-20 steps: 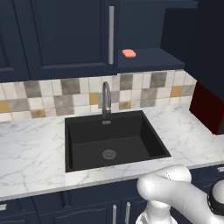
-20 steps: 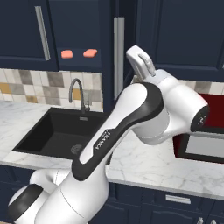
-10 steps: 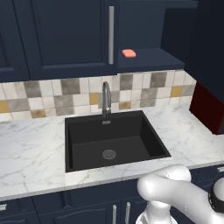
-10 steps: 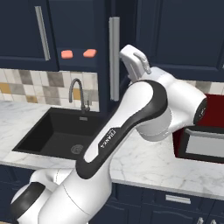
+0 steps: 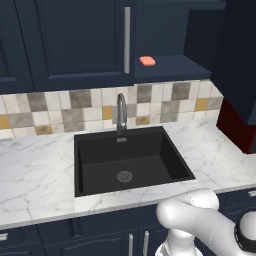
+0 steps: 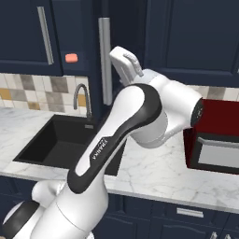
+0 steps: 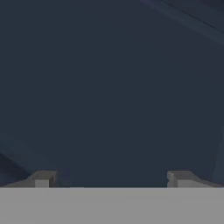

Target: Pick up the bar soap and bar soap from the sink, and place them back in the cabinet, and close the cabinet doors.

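Observation:
One salmon-pink bar soap (image 5: 147, 60) (image 6: 71, 58) lies on the navy shelf of the cabinet (image 5: 170, 67). The other bar soap is hidden behind the door edge. The black sink (image 5: 130, 145) (image 6: 56, 135) holds nothing. The left cabinet door (image 5: 75, 40) stands shut. The right cabinet door (image 6: 105, 60) is partly swung out, its silver handle facing me. My gripper (image 6: 115, 51) (image 7: 111, 179) is raised against that door's outer face, open and empty, with dark navy panel close in front of its fingertips (image 7: 43, 178).
A curved grey faucet (image 5: 121, 110) stands behind the basin. White marble counter (image 5: 35, 170) runs on both sides. A dark red appliance (image 6: 214, 144) (image 5: 240, 130) sits on the counter at the right. Low navy cabinets run below the counter.
The right door's handle edge has swung left, covering one of the two bars on the shelf. My hand has followed it leftward, jaws still wide.

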Motion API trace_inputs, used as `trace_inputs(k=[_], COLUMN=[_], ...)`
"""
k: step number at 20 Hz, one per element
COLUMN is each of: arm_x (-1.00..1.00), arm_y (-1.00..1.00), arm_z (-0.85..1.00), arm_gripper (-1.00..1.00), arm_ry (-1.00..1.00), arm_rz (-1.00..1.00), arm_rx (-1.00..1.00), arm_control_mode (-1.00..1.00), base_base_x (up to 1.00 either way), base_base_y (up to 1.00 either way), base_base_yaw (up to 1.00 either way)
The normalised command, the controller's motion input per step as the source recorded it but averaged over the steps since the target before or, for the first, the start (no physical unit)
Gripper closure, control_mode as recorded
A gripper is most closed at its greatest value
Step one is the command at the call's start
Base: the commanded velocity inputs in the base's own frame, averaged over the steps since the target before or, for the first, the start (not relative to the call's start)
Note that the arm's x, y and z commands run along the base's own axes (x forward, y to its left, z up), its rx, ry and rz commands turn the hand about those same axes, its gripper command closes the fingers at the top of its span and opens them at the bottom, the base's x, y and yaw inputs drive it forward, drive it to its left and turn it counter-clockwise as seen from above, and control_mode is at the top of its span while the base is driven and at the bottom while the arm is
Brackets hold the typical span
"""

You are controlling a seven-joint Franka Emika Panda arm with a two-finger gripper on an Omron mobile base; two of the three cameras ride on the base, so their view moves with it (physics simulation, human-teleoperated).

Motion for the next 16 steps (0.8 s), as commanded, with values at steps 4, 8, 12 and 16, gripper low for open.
trace_inputs(k=[4, 8, 12, 16], arm_x=[0.00, 0.02, 0.10, 0.11], arm_y=[0.67, 0.58, 0.57, 0.57], arm_z=[0.00, 0.00, 0.00, 0.00], arm_gripper=[-1.00, -1.00, -1.00, -1.00], arm_ry=[0.00, 0.00, 0.00, 0.00], arm_rz=[0.00, 0.00, 0.00, 0.00], arm_rx=[0.00, 0.00, 0.00, 0.00], arm_control_mode=[-1.00, -1.00, -1.00, -1.00], base_base_x=[0.00, 0.00, 0.00, 0.00], base_base_y=[0.00, 0.00, 0.00, 0.00], base_base_yaw=[0.00, 0.00, 0.00, 0.00])
